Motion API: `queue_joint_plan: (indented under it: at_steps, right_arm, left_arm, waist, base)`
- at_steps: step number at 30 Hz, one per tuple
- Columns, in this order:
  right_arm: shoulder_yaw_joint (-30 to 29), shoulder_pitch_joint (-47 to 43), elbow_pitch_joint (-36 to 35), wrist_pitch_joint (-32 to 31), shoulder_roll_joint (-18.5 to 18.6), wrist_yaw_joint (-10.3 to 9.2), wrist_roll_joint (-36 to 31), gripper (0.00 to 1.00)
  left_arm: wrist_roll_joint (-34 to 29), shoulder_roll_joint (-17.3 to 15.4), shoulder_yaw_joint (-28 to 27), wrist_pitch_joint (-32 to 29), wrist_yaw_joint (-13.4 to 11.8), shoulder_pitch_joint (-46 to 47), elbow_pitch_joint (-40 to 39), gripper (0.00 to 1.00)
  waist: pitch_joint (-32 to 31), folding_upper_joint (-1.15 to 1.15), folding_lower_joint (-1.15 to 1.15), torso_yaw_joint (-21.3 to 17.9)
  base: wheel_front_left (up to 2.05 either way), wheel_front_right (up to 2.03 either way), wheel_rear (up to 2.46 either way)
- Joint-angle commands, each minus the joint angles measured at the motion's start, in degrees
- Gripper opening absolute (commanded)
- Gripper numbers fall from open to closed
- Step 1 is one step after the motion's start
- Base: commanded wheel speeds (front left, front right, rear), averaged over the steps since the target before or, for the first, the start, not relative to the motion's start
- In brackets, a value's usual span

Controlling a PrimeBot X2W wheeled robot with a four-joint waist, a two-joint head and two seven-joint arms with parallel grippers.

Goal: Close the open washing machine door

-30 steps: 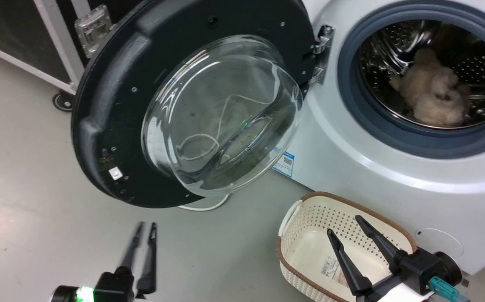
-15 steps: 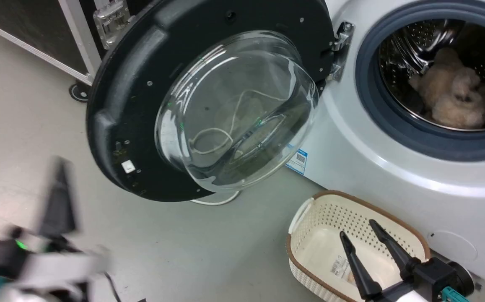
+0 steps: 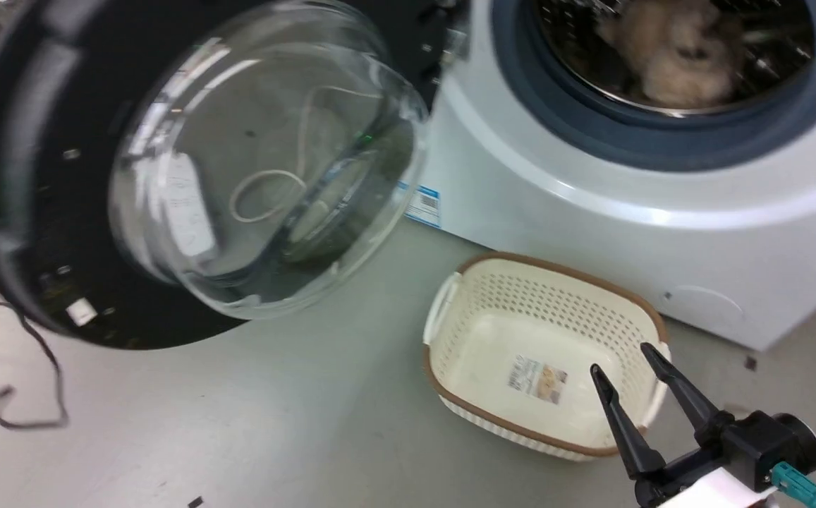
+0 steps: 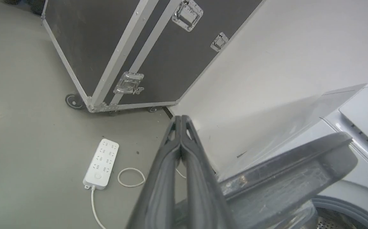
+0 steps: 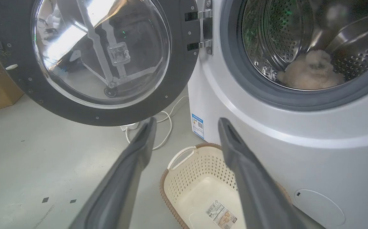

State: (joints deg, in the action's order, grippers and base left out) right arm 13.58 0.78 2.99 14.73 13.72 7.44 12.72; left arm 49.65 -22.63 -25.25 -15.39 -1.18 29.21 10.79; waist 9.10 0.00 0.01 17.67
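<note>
Floor: plain grey floor [image 3: 309,423] is seen across the bottom of the head view, with a loose dark cable [image 3: 34,395] at the left edge.
Washing machine: the white washing machine [image 3: 591,212] is parked in the upper right, and something beige and fluffy [image 3: 676,56] can be made out in the drum.
Door: the washing machine door [image 3: 27,176] is swung wide open in the upper left, with its glass bowl turned toward the camera.
Left gripper: in the left wrist view the left gripper [image 4: 180,119] is clenched tight with nothing pinched. The door's rim is seen low and right, just beside the fingers; contact can't be told.
Right gripper: the right gripper [image 3: 619,356] is held spread and empty at the lower right, over the near rim of the cream laundry basket [image 3: 542,271].
What changed: a second ago the left jaws were half parted low in the head view. They've since been snapped shut and carried up beside the door. The head camera has been swung too, so the door's shift in frame isn't real swing.
Meaning: a closed-finger push is probably being set up; closing hasn't been started yet.
</note>
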Motion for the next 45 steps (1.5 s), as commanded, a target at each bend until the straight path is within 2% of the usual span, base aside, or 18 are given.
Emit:
queue_joint_plan:
  at_steps: [1, 5, 9, 17, 27, 38, 41, 45]
  right_arm:
    - [0.1, 0.92, -0.18, 0.27, 0.53, 0.05, 0.27, 1.0]
    - [0.05, 1.38, -0.02, 0.27, 1.07, 0.05, 0.7, 1.0]
    - [0.05, 1.73, 0.11, 0.27, 1.34, 0.05, 0.96, 1.0]
    - [-0.01, 1.27, 1.05, 0.27, 0.72, 0.05, 1.08, 1.0]
    - [-1.67, -0.53, 3.17, 0.27, -2.4, 0.05, -0.12, 1.0]
    - [-4.23, -2.13, 4.09, 0.27, -4.01, 0.05, -2.08, 1.0]
    - [-4.43, -2.16, 4.17, 0.27, -3.72, 0.05, -2.28, 1.0]
    - [-3.73, -1.62, 4.29, 0.27, -2.91, 0.05, -2.3, 1.0]
  left_arm:
    - [2.18, -0.56, -1.33, -2.36, -1.39, 1.7, 2.16, 0.0]
    - [8.31, -1.12, -4.1, -9.5, -4.92, 4.36, 6.43, 0.0]
    - [12.93, -1.13, -4.87, -16.58, -6.19, 4.28, 7.81, 0.0]
    - [18.02, -0.06, -4.18, -25.96, -4.27, -0.78, 4.45, 0.0]
    - [23.3, 5.51, -1.17, -35.97, -2.97, -11.4, -5.19, 0.0]
    - [26.47, 17.2, 5.65, -39.34, -0.92, -25.32, -14.69, 0.0]
    - [27.26, 19.03, 9.85, -38.33, -0.89, -28.13, -16.13, 0.0]
    - [30.26, 19.67, 16.3, -35.35, -0.22, -30.58, -15.98, 0.0]
  waist:
    - [1.3, 0.0, -0.01, -1.67]
    - [1.82, 0.0, -0.01, -2.76]
    - [1.97, 0.0, -0.01, -3.41]
    - [-0.29, 0.0, -0.01, -3.52]
    - [-7.39, 0.0, -0.01, -3.97]
    - [-10.91, 0.0, -0.01, -8.28]
    - [-10.55, 0.0, -0.01, -10.26]
    - [-9.57, 0.0, -0.01, -13.95]
  base:
    - [0.0, 0.0, 0.0]
    - [0.0, 0.0, 0.0]
    - [0.0, 0.0, 0.0]
    - [0.0, 0.0, 0.0]
    - [0.0, 0.0, 0.0]
    - [0.0, 0.0, 0.0]
    - [0.0, 0.0, 0.0]
    - [0.0, 0.0, 0.0]
